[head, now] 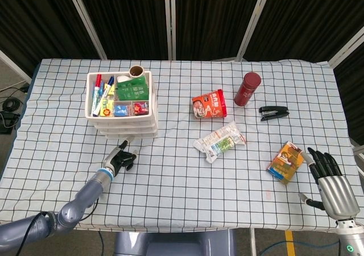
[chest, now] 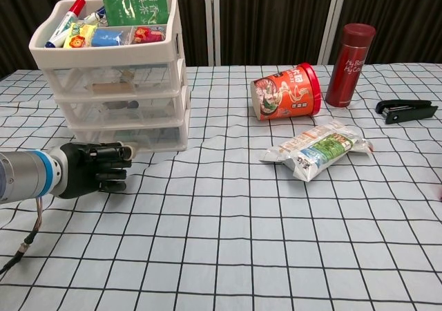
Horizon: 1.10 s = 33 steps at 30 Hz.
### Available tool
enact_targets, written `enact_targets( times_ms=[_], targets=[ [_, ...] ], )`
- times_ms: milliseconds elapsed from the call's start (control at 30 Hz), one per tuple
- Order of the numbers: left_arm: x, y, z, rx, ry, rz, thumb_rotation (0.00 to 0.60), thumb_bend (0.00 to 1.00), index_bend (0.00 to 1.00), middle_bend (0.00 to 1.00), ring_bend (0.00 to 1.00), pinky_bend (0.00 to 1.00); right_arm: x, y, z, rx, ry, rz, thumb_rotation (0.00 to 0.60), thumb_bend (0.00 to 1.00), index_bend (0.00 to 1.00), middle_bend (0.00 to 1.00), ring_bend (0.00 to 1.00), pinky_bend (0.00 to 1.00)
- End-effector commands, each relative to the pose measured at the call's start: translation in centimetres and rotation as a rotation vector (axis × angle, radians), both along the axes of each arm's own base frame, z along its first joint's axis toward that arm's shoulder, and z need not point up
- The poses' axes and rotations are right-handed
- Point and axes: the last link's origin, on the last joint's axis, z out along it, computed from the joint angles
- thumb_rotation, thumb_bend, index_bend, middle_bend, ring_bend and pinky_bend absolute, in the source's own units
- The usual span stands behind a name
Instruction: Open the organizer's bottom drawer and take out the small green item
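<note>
Treat the organizer (chest: 117,76) as light, stiff moulded plastic: 3 stacked drawers under an open tray of markers and packets, standing on the left of the checked surface (chest: 276,242). Expect it to slide on the cloth if pulled hard, so draw gently and brace the body if needed. Look for the bottom drawer (chest: 128,135) at the base, shut, with a cloudy front. Can faintly make out the small green item through that front, inside. Judge it light and easy to pinch, perhaps small enough to skid into a corner of the smooth tray. Hook fingertips under the lip or handle at the middle of the drawer front, not at a corner, to keep it from jamming. Find the left hand (chest: 93,169) low on the cloth just in front of that drawer, fingers curled in on nothing, near the front but seemingly not touching it. Find the right hand (head: 330,181) at the near right edge, fingers spread and holding nothing, just beside an orange packet (head: 286,161).
</note>
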Motion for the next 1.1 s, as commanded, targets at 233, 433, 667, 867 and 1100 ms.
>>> enact_targets(
  times_ms=[233,433,667,867,1100],
  targets=[
    [0.24,0.49,-0.22,0.005,0.004,-0.008,0.6,0.66,0.02,1.0,0.98,0.85,-0.03,-0.07,0.01,0.001,-0.001,-0.002,0.6,0.0,0.0,0.0,0.0,0.0],
    [0.4,0.59,-0.39,-0.006,0.005,-0.023,0.6,0.66,0.03,1.0,0.98,0.84,-0.02,-0.06,-0.01,0.002,0.0,-0.002,0.6,0.0,0.0,0.0,0.0,0.0],
    [0.41,0.78,-0.54,-0.011,0.016,-0.041,0.6,0.66,0.05,1.0,0.98,0.84,-0.05,-0.06,-0.09,0.005,0.002,-0.005,0.6,0.0,0.0,0.0,0.0,0.0],
    [0.51,0.87,-0.65,-0.019,0.003,-0.039,0.6,0.66,0.05,1.0,0.98,0.85,-0.02,-0.06,-0.25,0.009,0.008,-0.004,0.6,0.0,0.0,0.0,0.0,0.0],
    [0.51,1.01,-0.77,-0.035,-0.001,-0.049,0.6,0.66,0.07,1.0,0.98,0.85,-0.04,-0.08,-0.21,0.006,0.007,-0.005,0.6,0.0,0.0,0.0,0.0,0.0]
  ],
)
